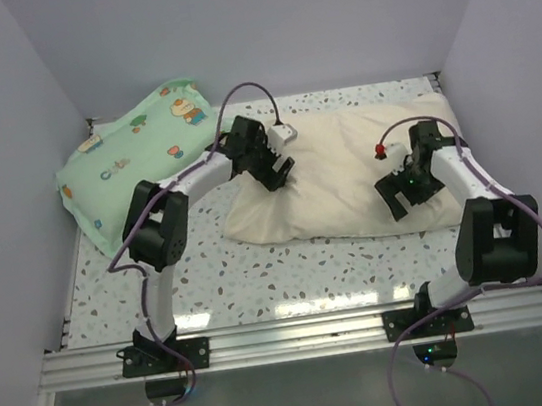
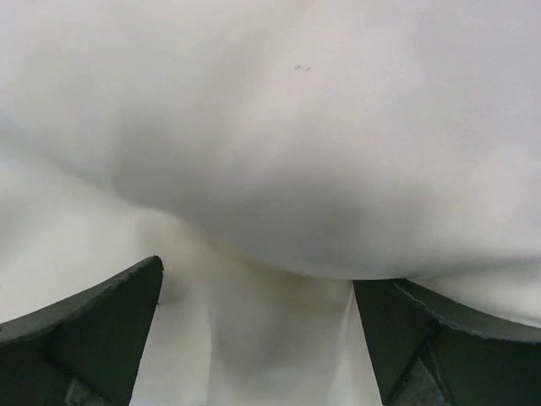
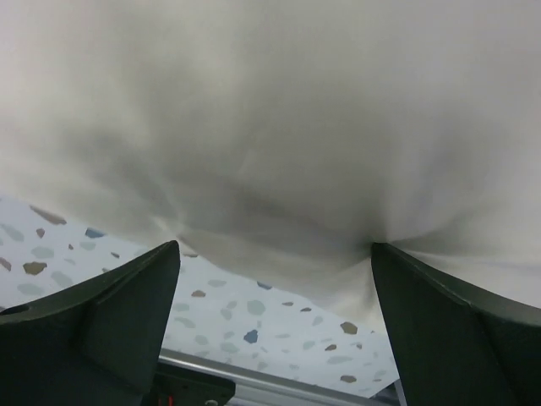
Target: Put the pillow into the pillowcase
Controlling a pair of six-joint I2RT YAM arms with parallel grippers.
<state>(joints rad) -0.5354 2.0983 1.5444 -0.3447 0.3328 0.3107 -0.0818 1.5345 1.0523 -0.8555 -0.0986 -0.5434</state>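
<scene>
The plain cream pillowcase (image 1: 347, 167) lies plump and bulging across the middle and right of the table. The dimpled pillow itself does not show; no quilted surface or tag is in view. My left gripper (image 1: 277, 174) is at the pillowcase's left end, jaws wide open, with smooth cream fabric (image 2: 279, 169) filling the view and lying between the fingers (image 2: 93, 338). My right gripper (image 1: 399, 200) rests on the right part near the front edge, jaws wide open. Its fingertips (image 3: 127, 313) touch the fabric (image 3: 270, 152), with the table showing beneath.
A mint-green cartoon-print pillow (image 1: 133, 157) lies at the back left, close to the left arm. The speckled table (image 1: 261, 275) is walled on the left, back and right. An aluminium rail (image 1: 290, 337) runs along the near edge.
</scene>
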